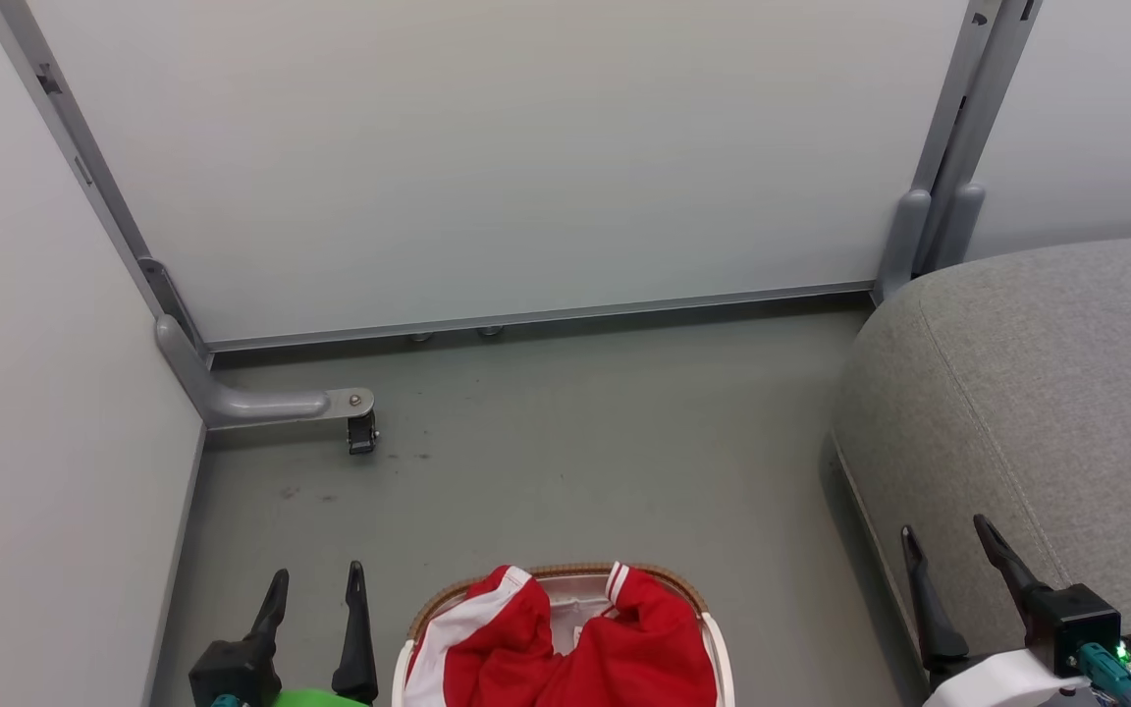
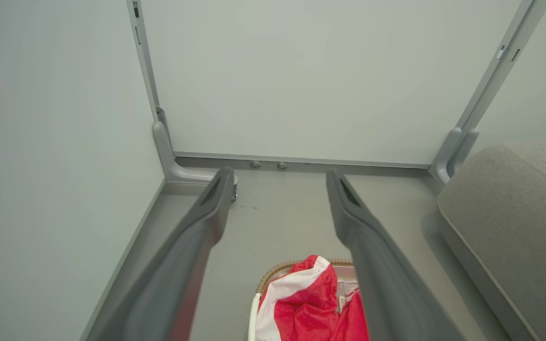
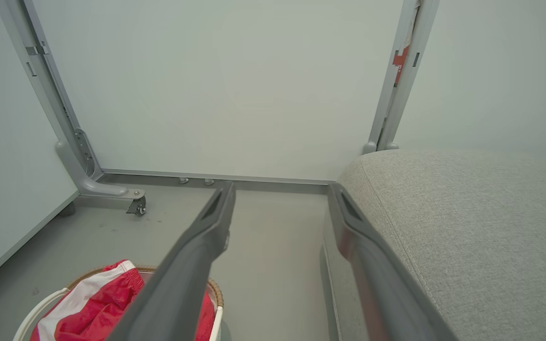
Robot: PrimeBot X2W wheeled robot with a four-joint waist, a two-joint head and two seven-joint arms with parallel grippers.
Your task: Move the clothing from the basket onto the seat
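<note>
Red clothing (image 1: 565, 648) with white trim lies heaped in the basket (image 1: 669, 579), an oval white one with a brown woven rim, at the bottom centre of the head view. The clothing (image 2: 308, 303) and basket rim (image 2: 277, 270) also appear low in the left wrist view, and the clothing (image 3: 97, 303) at the lower left of the right wrist view. The grey seat (image 1: 1037, 393) fills the right side. My left gripper (image 1: 315, 589) stands open left of the basket, holding nothing. My right gripper (image 1: 948, 535) is open in front of the seat's edge, empty.
White partition panels close off the back and left. A grey panel foot with a small caster (image 1: 361, 432) juts onto the floor at the left. Bare grey floor (image 1: 605, 442) lies between basket, panels and seat.
</note>
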